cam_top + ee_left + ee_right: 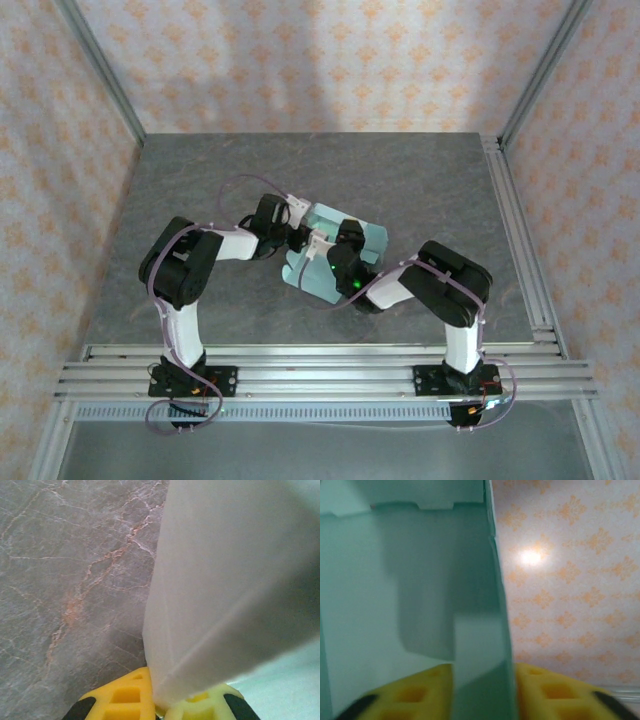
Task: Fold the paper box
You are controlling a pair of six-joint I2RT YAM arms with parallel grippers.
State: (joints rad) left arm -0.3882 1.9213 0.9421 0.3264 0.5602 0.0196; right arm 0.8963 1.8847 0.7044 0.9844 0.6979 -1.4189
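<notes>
Left fingers [125, 700] are closed tight on one panel of the paper box [225, 580]. The right fingers [420, 692] stand apart, one on each side of its wall. It stands at the middle of the table [400, 180].

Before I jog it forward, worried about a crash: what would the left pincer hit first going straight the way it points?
Probably the grey table; the left pincer, shut on the paper box, points down at it. Depth unclear.

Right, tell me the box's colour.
Pale mint green. The box shows best in the right wrist view.
</notes>
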